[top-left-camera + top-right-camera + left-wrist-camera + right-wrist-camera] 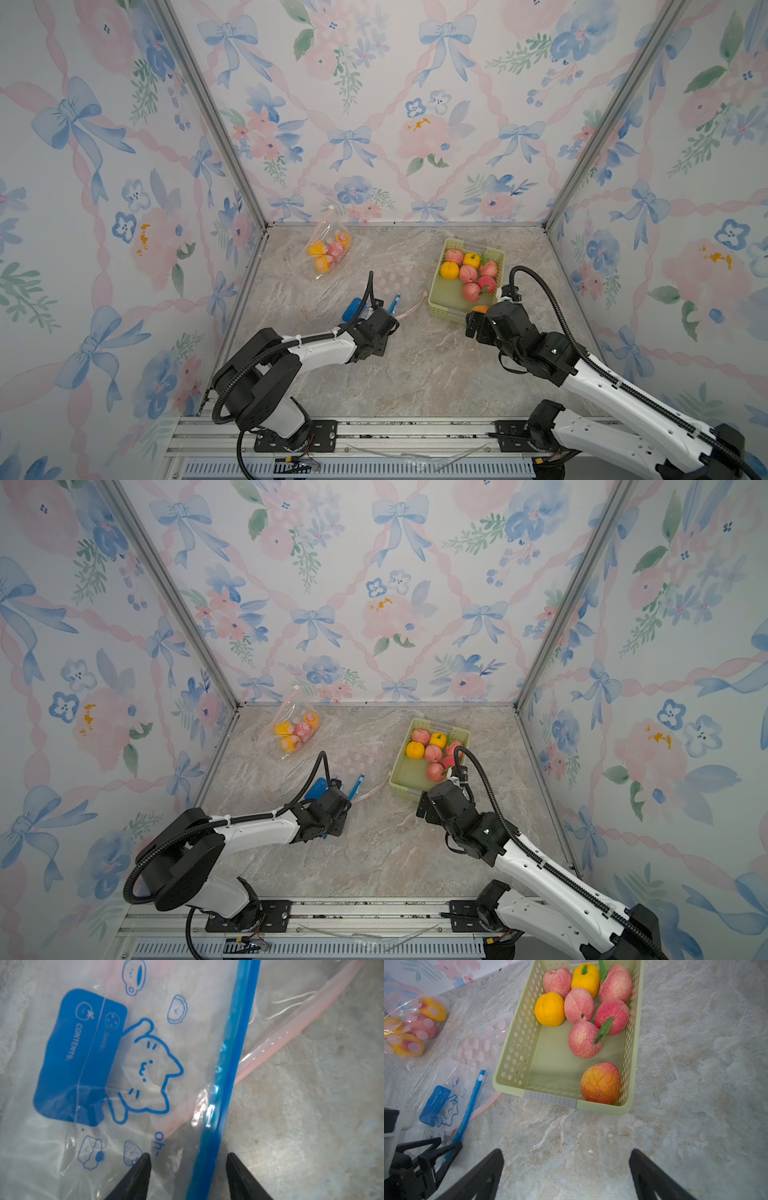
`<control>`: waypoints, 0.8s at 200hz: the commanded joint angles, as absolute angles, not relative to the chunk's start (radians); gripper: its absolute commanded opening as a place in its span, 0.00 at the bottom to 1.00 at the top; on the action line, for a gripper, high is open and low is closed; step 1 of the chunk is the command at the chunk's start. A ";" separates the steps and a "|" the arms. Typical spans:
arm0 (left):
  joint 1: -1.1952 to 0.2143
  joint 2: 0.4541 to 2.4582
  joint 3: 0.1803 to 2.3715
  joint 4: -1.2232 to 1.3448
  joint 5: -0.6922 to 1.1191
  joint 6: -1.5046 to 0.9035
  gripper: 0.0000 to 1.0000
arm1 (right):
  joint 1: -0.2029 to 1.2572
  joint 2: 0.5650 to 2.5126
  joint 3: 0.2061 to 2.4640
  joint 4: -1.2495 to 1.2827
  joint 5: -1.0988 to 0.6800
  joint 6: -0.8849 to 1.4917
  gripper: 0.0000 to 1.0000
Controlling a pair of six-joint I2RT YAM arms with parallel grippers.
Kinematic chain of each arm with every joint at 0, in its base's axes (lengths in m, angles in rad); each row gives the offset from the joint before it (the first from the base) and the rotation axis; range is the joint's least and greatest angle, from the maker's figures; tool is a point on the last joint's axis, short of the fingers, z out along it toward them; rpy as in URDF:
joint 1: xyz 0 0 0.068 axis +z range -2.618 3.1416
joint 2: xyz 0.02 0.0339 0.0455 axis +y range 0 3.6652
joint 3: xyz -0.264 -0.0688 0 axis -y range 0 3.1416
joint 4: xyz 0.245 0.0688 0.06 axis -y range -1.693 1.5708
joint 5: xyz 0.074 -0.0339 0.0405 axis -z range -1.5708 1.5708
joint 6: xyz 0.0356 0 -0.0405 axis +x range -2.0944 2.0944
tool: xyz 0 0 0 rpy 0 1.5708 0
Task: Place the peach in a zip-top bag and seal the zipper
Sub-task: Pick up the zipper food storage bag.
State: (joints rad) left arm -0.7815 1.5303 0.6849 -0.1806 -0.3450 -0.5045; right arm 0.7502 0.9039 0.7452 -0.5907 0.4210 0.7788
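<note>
Left wrist view: the left tool (188, 1157), partly spread, straddles the blue zipper strip (229, 1053) of the zip-top bag (145, 1076) without pinching it; the right tool (566, 1155) gapes wide and empty, short of the basket (512, 1043). A peach (601, 1082) lies in the basket's nearest corner.

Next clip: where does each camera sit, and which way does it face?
Top views: high at the front, looking down and back over the table, left arm, right arm and basket.
Left wrist: on the left arm, looking down past the open left gripper, which straddles the blue-zipper bag.
Right wrist: on the right arm, looking past the open right gripper at the basket's peaches.
Shared: the right wrist view also shows that bag and the left gripper.
</note>
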 commanded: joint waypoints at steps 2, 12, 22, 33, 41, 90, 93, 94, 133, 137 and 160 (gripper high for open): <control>-0.773 1.578 0.690 -0.187 -0.350 -0.494 0.50 | 0.763 0.910 0.733 -0.610 0.445 0.793 0.96; -0.769 1.587 0.686 -0.186 -0.338 -0.492 0.41 | 0.764 0.908 0.733 -0.611 0.446 0.796 0.96; -0.767 1.595 0.684 -0.186 -0.334 -0.492 0.30 | 0.764 0.907 0.733 -0.614 0.449 0.798 0.96; -0.766 1.604 0.680 -0.183 -0.325 -0.491 0.17 | 0.764 0.908 0.732 -0.614 0.451 0.799 0.96; -0.766 1.606 0.678 -0.180 -0.319 -0.490 0.10 | 0.764 0.909 0.730 -0.613 0.451 0.802 0.96; -0.769 1.536 0.671 -0.187 -0.218 -0.492 0.00 | 0.769 0.962 0.755 -0.632 0.434 0.807 0.96; -0.769 1.526 0.670 -0.191 -0.213 -0.494 0.00 | 0.770 0.966 0.760 -0.633 0.433 0.807 0.96; -0.769 1.523 0.669 -0.190 -0.212 -0.493 0.00 | 0.772 0.967 0.760 -0.634 0.433 0.806 0.96; -0.767 1.367 0.650 -0.210 -0.130 -0.492 0.00 | 0.805 0.999 0.750 -0.561 0.386 0.797 0.96; -0.767 1.353 0.646 -0.210 -0.122 -0.492 0.00 | 0.804 1.001 0.746 -0.551 0.378 0.799 0.96; -0.767 1.277 0.633 -0.208 -0.080 -0.490 0.00 | 0.802 1.010 0.727 -0.469 0.307 0.804 0.96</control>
State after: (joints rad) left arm -0.7692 1.3426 0.6529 -0.1886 -0.1555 -0.4946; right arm 0.7940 1.0008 0.7452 -0.5556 0.3824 0.7963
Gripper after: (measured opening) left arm 0.047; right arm 0.961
